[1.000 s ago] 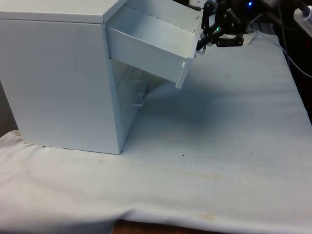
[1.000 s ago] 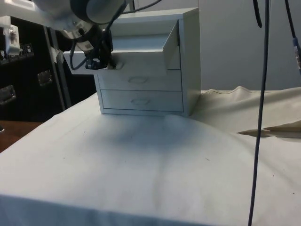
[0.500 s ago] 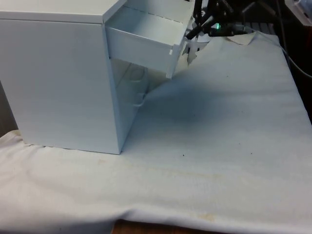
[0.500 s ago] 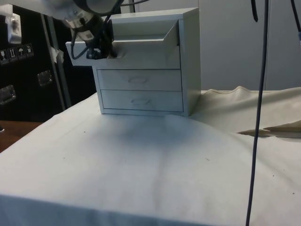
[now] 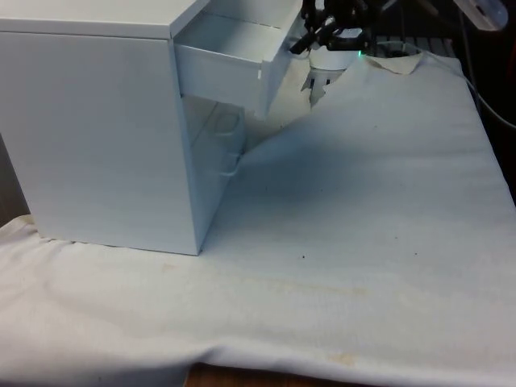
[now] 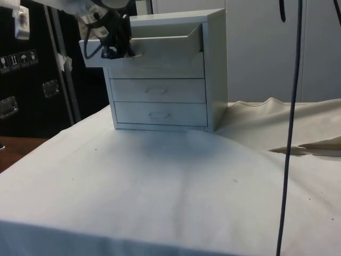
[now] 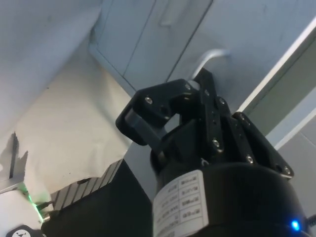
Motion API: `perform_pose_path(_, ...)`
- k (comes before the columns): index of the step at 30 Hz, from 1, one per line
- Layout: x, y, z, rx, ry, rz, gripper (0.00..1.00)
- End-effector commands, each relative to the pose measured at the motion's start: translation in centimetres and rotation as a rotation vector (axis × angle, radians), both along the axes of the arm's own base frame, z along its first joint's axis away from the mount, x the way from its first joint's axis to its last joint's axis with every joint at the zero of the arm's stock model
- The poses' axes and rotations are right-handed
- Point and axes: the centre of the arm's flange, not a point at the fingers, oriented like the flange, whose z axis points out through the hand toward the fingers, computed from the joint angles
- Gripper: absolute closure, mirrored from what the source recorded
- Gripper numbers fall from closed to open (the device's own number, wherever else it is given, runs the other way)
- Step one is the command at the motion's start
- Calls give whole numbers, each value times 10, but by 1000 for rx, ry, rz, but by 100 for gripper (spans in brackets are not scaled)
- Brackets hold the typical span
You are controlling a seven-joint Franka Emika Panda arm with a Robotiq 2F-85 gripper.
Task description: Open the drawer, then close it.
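Note:
A white chest of drawers (image 5: pixel 97 137) stands at the front view's left, and in the side view the chest (image 6: pixel 213 69) faces the table's open part. Its top drawer (image 5: pixel 230 68) is pulled out a short way and sits almost level. In the side view the drawer front (image 6: pixel 154 53) juts out a little beyond the two shut lower drawers (image 6: pixel 157 90). My black gripper (image 5: pixel 310 36) is right at the drawer's front, about level with it (image 6: pixel 114 50). In the wrist view the gripper (image 7: pixel 190 86) is shut on the thin metal handle (image 7: pixel 215 54).
The white cloth (image 5: pixel 363 242) spreads wide in front of the chest. A dark cable (image 6: pixel 290 133) hangs down at the side view's right, above a raised fold in the cloth (image 6: pixel 303 149). The table's wooden edge (image 5: pixel 242 379) shows under the cloth's near hem.
The drawer has slid back into the chest a short way and lifted from a drooping tilt to nearly level. My gripper moved with its front towards the chest.

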Motion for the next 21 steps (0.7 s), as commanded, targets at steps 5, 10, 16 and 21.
perform_pose_path(5, 0, -8, 5, 1, -2, -7, 100)
perform_pose_path(10, 2, -22, 11, 2, -5, -4, 100)
perform_pose_path(16, 2, -35, 13, 1, -4, -14, 100)
perform_pose_path(21, 2, -40, 14, -3, 5, -33, 100)
